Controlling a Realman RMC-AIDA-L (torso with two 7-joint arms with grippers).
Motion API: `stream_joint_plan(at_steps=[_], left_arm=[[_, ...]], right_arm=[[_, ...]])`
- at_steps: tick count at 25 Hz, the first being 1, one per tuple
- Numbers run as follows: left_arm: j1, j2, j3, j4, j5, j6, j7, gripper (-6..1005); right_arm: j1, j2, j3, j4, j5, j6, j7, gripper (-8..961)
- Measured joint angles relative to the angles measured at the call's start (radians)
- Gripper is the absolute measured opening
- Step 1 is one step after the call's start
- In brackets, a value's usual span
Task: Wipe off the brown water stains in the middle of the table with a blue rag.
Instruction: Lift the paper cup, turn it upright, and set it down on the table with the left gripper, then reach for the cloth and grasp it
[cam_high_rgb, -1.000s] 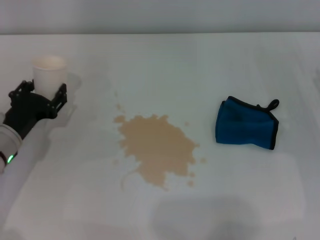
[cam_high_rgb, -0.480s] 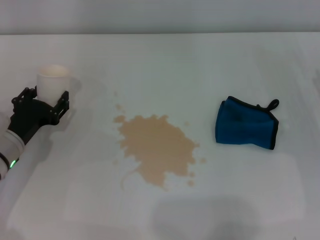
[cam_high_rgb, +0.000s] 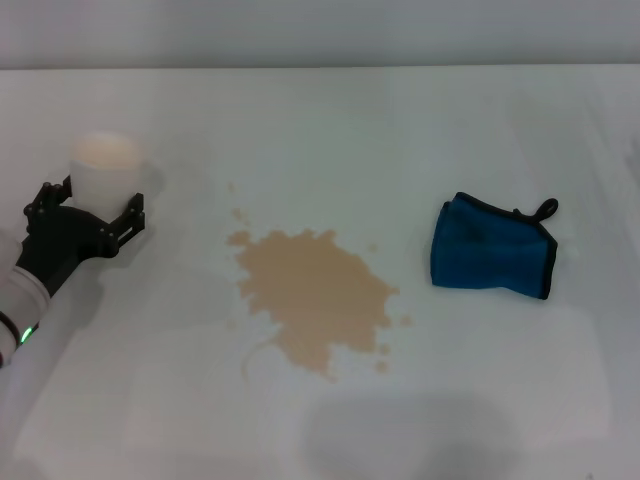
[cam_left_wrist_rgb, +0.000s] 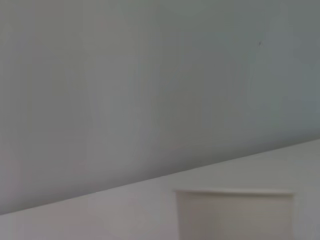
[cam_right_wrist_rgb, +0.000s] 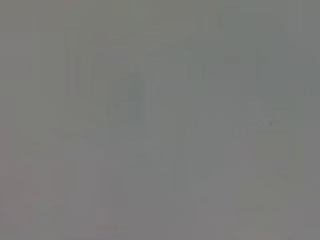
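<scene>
While the left tool (cam_high_rgb: 98, 208) sits far on the robot's left with its fingers set around a white paper cup (cam_high_rgb: 103, 170), the blue rag (cam_high_rgb: 492, 248) lies right of the brown water stains (cam_high_rgb: 315, 295) on the bench (cam_high_rgb: 320, 120), so the unseen right arm should be nearer.

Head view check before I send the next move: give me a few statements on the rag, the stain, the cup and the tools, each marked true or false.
1. The blue rag lies on the table, apart from the brown water stains. True.
2. The rag sits on the robot's left of the stain. False: it lies on the robot's right.
3. The left tool has the white paper cup between its fingers. True.
4. The right tool is reaching for the rag. False: it is not in view; nothing touches the rag.
5. The stain has been wiped away. False: the tan blotch is there, with splatter dots at its edges.
</scene>
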Motion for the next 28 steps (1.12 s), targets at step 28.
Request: stream_joint_plan(at_steps=[28], left_arm=[[0.122,-0.003,0.0,-0.077,-0.056,0.185,-0.002,889]], right_arm=[[-0.004,0.0,0.0,0.0,0.0,-0.005,0.0,836]])
